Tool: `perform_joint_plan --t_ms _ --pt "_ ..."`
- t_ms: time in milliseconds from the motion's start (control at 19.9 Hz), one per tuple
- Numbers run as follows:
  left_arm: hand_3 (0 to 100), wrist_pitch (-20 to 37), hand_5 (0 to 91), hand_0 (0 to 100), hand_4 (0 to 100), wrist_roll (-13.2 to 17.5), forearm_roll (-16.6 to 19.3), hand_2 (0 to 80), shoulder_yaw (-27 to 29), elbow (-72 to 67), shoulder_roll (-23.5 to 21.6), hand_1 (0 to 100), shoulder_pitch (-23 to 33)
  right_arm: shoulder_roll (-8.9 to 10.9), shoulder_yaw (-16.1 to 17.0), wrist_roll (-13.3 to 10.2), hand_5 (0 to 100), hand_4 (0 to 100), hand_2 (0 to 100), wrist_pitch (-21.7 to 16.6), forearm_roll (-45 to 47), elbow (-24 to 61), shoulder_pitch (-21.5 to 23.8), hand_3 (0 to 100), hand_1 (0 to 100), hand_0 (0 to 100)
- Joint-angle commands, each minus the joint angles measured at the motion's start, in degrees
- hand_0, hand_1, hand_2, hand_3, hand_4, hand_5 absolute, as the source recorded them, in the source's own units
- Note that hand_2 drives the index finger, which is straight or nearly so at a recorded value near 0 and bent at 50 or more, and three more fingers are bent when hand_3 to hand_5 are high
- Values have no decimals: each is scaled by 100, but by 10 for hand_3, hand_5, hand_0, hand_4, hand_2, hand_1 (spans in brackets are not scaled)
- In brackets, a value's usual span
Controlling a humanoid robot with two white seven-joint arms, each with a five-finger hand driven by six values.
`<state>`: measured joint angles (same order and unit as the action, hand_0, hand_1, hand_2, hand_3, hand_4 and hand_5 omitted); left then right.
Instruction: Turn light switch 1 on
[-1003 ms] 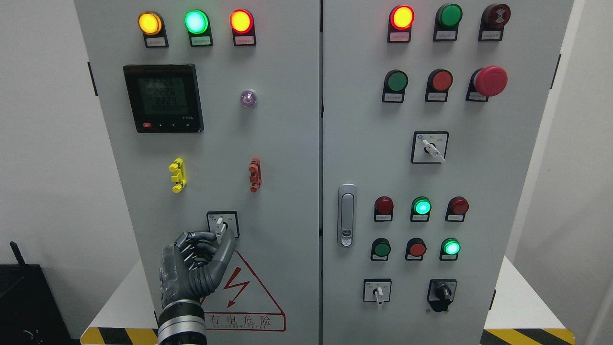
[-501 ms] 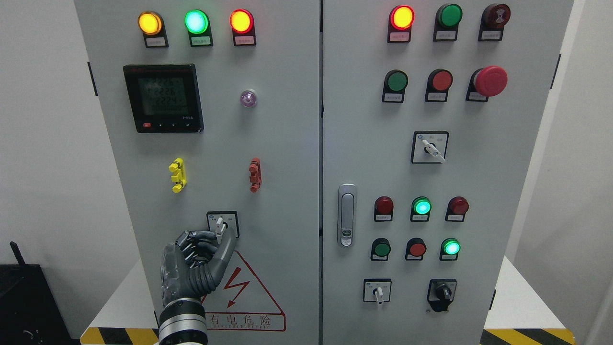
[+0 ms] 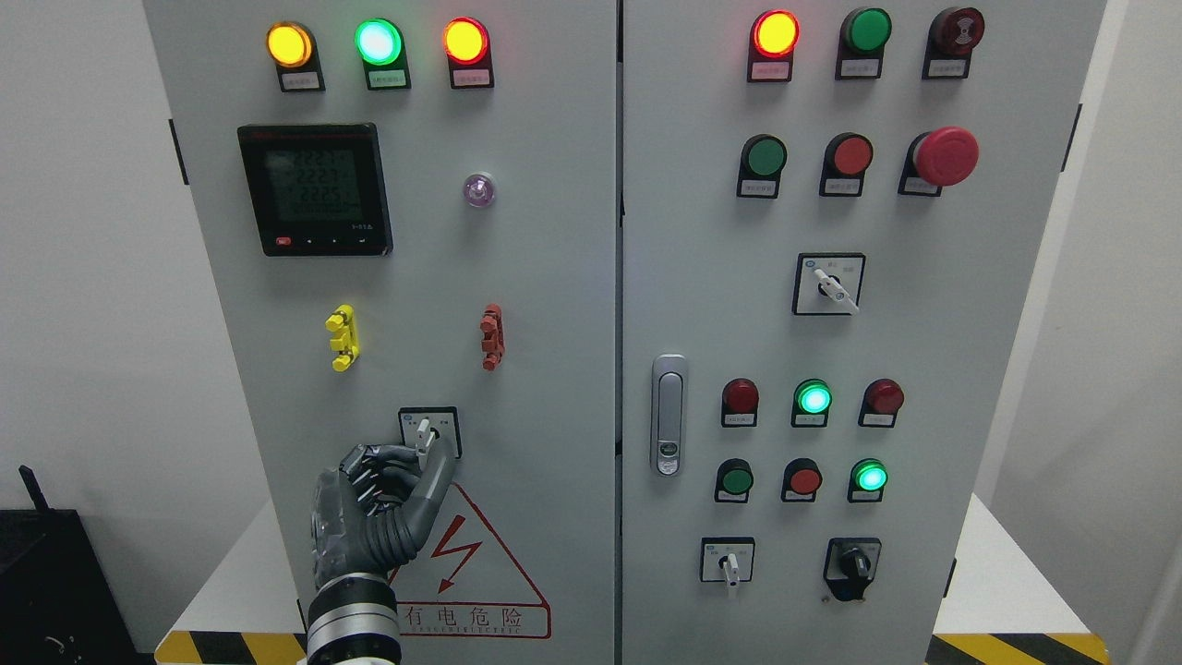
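**Inspector A:** Largest item first. A tall grey steel control cabinet with two doors fills the view. It stands on a white floor edged with yellow-and-black hazard tape.

**Inspector B:** Noted. The left door carries a black square digital meter with a lit display. Above it sit three lit round lamps in amber, green and red. Low on that door is a red triangular electrical warning sign.

**Inspector A:** And the working hand?

**Inspector B:** The left robot hand, dark grey with jointed fingers, rises from the bottom edge over the warning sign. Its thumb and forefinger are pinched on the small white-handled rotary switch.

**Inspector A:** Position of that switch?

**Inspector B:** It sits in a black-framed square plate at the lower middle of the left door, below a yellow clip and a red clip. The handle stands close to upright.

**Inspector A:** Right door?

**Inspector B:** A silver door latch, a red mushroom-head stop button, further lamps and selector switches.
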<state>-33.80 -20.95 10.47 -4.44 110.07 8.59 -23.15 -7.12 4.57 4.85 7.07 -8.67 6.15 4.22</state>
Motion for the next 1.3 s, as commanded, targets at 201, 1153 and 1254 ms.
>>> perform_joint_plan --t_ms 201,1153,1254 --pt "830 -13 673 199 801 3 -1 585 -5 -3 2 672 -41 0 0 -2 0 0 0 -4 -3 0 -8 0 0 303" --pt "836 -92 680 265 809 12 -1 599 -5 -12 11 661 -50 0 0 -2 0 0 0 -4 6 0 0 0 0 303" --pt "837 -92 681 284 809 12 -10 599 -5 -12 11 656 -50 0 0 -2 0 0 0 -4 -3 0 0 0 0 303"
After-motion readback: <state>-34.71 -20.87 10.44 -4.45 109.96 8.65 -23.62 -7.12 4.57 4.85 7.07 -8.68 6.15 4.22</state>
